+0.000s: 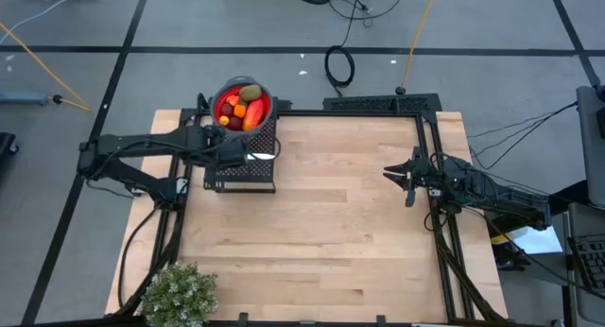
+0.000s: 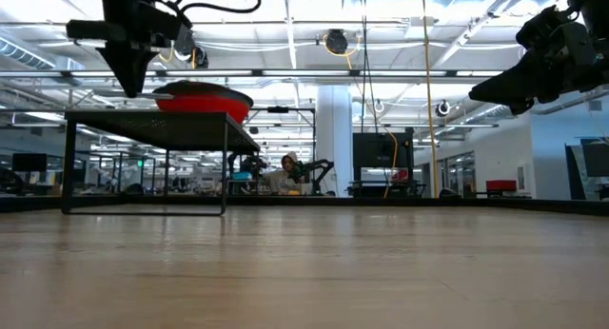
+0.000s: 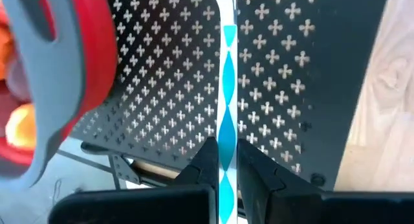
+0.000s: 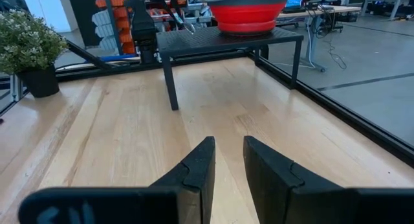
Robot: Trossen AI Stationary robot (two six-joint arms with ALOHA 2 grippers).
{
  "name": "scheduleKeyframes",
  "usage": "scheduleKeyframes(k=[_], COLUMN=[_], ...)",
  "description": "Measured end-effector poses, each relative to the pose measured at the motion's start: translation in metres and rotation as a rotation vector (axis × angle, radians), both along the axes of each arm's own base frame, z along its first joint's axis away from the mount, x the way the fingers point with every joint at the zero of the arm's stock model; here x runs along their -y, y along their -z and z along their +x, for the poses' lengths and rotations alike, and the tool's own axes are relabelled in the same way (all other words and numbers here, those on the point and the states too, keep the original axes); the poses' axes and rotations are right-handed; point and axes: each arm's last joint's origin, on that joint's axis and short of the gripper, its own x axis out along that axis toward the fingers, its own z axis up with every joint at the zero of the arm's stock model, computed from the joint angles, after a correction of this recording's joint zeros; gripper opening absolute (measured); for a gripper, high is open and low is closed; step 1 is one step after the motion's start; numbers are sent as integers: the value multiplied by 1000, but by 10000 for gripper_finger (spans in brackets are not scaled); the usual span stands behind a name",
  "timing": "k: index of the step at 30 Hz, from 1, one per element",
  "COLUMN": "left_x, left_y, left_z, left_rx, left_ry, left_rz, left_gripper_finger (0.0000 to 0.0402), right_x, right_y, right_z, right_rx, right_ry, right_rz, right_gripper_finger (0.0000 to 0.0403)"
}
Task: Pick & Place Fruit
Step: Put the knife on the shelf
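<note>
Left pincer [image 3: 225, 164] over the black perforated stand [image 1: 248, 166], clamped on the slim silver-and-teal knife [image 3: 228, 107], whose long axis runs straight out from the fingers along the stand's top. The fruit [image 1: 242, 106] sits piled in the red bowl [image 1: 266, 111] at the stand's far end, just beside and beyond this pincer, so the left arm is plainly the nearer one. Right pincer [image 4: 228, 160] hangs above the table [image 1: 331, 232] at its right edge, well apart from the bowl, fingers slightly apart, holding nothing.
</note>
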Motion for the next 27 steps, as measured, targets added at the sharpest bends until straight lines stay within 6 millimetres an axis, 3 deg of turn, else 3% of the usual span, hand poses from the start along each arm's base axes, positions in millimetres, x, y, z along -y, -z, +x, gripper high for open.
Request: scheduleKeyframes(k=[8,27], left_x=[-12,-25], left_y=[13,14], left_z=[0,2], left_rx=[-23,23], left_ry=[15,-7], left_rz=[-8,-26], left_gripper_finger=[26,26], right_x=[0,0], right_y=[0,0], right_z=[0,0], right_rx=[0,0], right_ry=[0,0], right_rz=[0,0], right_gripper_finger=[73,73])
